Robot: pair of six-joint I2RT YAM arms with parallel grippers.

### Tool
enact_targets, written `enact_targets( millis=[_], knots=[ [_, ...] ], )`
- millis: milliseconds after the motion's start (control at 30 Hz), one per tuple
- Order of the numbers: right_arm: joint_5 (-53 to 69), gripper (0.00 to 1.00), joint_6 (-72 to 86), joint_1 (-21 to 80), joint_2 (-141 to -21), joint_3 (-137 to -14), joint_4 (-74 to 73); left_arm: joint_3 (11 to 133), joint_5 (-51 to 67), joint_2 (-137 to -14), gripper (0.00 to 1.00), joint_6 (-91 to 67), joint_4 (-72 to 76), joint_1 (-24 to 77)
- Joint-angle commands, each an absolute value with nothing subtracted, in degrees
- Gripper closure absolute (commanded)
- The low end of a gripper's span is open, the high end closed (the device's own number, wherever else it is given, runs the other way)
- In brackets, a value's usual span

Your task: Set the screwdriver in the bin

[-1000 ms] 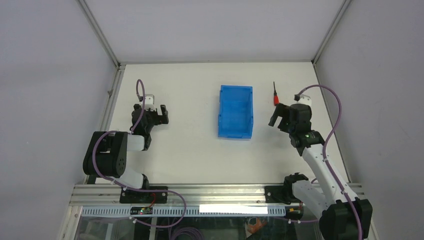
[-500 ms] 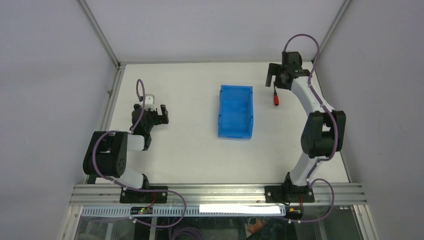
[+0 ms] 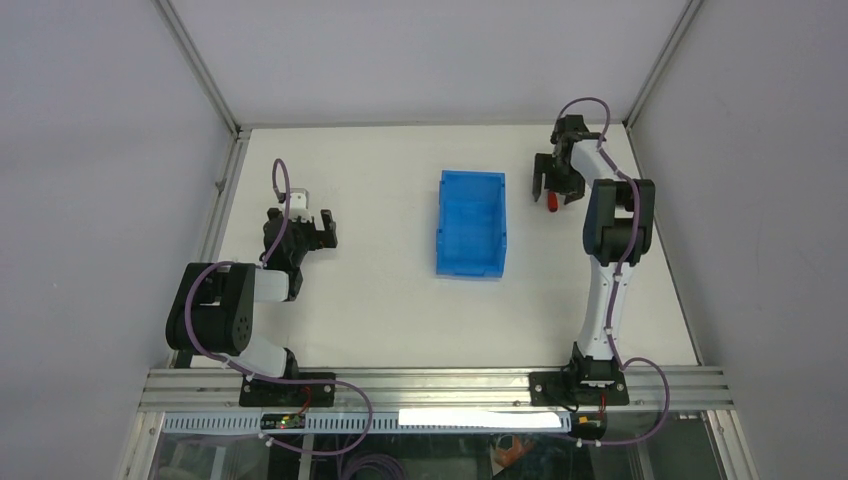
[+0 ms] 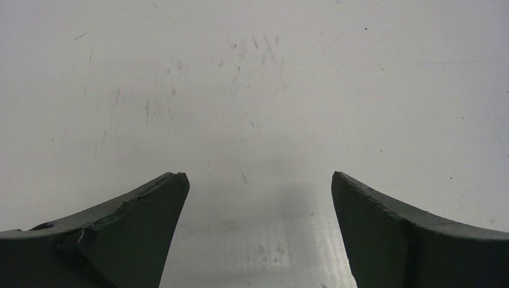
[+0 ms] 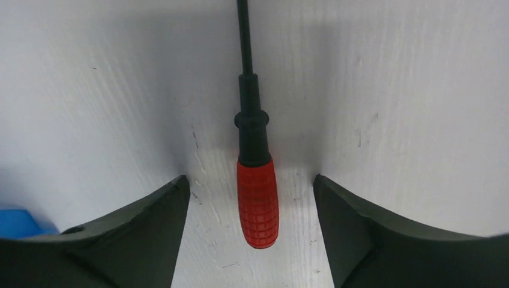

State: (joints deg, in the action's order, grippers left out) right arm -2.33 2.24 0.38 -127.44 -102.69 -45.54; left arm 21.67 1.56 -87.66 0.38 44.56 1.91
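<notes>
Grasp step: your right gripper (image 5: 249, 180) straddles the screwdriver (image 5: 257, 204) lying on the table (image 3: 380, 300) to the right of the bin (image 3: 470, 225), fingers (image 5: 132, 240) spread and clear of it, so next you close on the red handle; left gripper (image 4: 258, 180) rests parted, empty.

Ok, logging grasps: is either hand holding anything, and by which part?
Nothing held. The open right hand flanks the screwdriver without touching it; left hand open, empty.

White table (image 3: 380, 300), finely scratched before me; grey walls (image 3: 100, 150) around it; aluminium rail (image 3: 430, 383) at my near edge.
</notes>
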Motion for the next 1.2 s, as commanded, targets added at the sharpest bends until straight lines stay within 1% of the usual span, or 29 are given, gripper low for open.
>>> enact_targets(
  millis=[0,33,67,100,133,233,433,733,900,1033,1167],
  knots=[
    [-1.1,0.30,1.6,0.2,-129.2,-107.0,-47.4,21.9,1.8,-86.4,0.01,-0.6,46.1,2.3],
    [-1.4,0.43,1.7,0.2,-129.5,-107.1,-47.5,21.9,1.8,-86.4,0.01,-0.6,46.1,2.3],
    [-2.0,0.69,1.6,0.2,-129.8,-107.2,-47.7,22.0,1.8,-86.4,0.01,-0.6,46.1,2.4],
    [-2.5,0.77,1.4,0.2,-129.9,-107.4,-48.2,21.9,1.8,-86.4,0.01,-0.6,46.1,2.3],
    [-2.9,0.87,1.4,0.2,-129.8,-107.9,-48.8,21.9,1.8,-86.4,0.01,-0.6,46.1,2.4],
    [-4.1,0.94,1.0,0.2,-127.4,-109.0,-50.3,21.9,1.8,-86.4,0.01,-0.6,46.1,2.4],
    [-6.2,0.96,2.8,0.2,-117.9,-109.8,-54.4,21.9,1.8,-86.3,0.01,-0.6,46.1,2.3],
    [-5.5,0.92,8.6,1.0,-106.5,-112.7,-63.2,21.9,1.8,-86.4,0.01,-0.6,46.1,2.3],
    [-10.0,0.91,10.5,8.3,-99.2,-111.9,-64.0,21.9,1.8,-86.4,0.01,-0.6,46.1,2.4],
    [-13.4,0.89,11.9,17.4,-93.6,-110.4,-62.8,21.9,1.8,-86.3,0.01,-0.7,46.1,2.4],
    [-16.0,0.88,13.2,26.9,-91.8,-110.5,-61.7,21.9,1.8,-86.4,0.01,-0.6,46.1,2.4]
  ],
)
